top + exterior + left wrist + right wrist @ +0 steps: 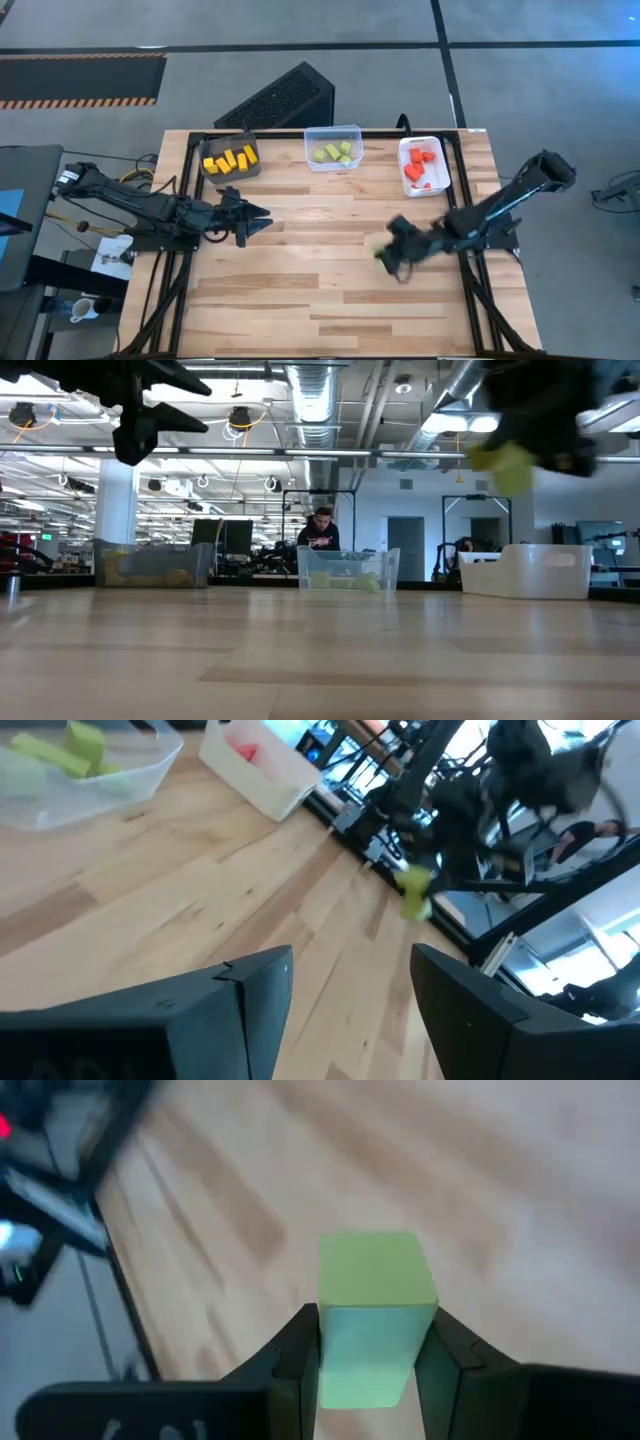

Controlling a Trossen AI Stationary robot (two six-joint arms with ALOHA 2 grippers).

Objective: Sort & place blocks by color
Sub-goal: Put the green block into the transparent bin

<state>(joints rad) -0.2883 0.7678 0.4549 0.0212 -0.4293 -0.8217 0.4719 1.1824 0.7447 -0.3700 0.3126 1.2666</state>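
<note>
Looking across views: high view gives whole layout, wood-plank table (330, 290) on a black frame, grey floor round it, striped hazard mat and a black slanted box (285, 97) behind the far edge. Low view adds what overhead can't: big open workshop w/ ceiling ducts, strip lights, and a person (322, 530) seated behind the clear bin.

Three bins along far edge: dark bin (230, 158) w/ yellow blocks (229, 160), clear bin (333, 147) w/ green blocks (335, 153), white bin (424, 165) w/ red blocks (421, 167). In low view bin walls hide most contents; only green shows thru the clear one and yellow thru the dark one.

Left arm waits over table's left side, left gripper (255, 220) w/ fingers spread apart, nothing between them (left wrist view confirms gap, bare wood beyond).

Right gripper (389, 255) is over table's right-centre, raised off the surface per low view. High view shows only a green smudge at its tip; right wrist view is clear: fingers clamped on both sides of one light green block (375, 1315), block sticking out past the tips. The block also shows in left wrist view, under the right arm. Nothing else loose on the wood between gripper and bins.
</note>
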